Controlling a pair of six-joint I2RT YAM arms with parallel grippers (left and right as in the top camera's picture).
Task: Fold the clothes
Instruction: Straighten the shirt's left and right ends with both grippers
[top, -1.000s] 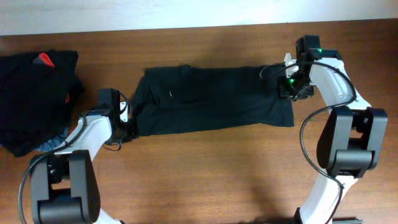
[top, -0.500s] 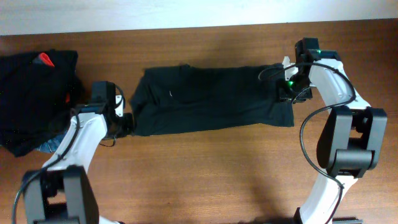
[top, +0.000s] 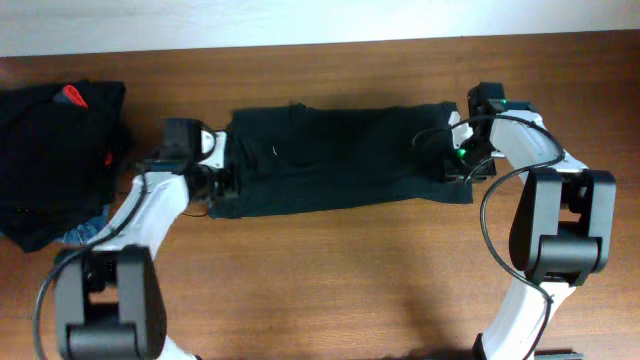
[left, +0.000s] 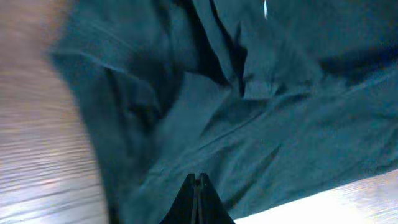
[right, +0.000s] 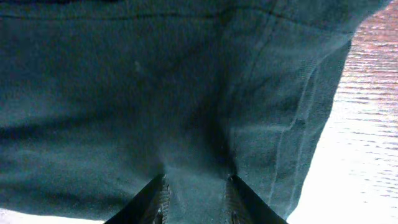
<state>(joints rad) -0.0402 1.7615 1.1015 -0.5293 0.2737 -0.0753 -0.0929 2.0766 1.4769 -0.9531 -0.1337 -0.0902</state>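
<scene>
Shirt: soft, light, limp, best pinched at doubled corners; left claw clenched shut, right claw astride cloth, grip impossible to tell.

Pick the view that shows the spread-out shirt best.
Overhead: the whole shirt lies in frame, spread out on the table. Left wrist shows only its creased left end, close up; right wrist shows only its right edge and hem.
</scene>
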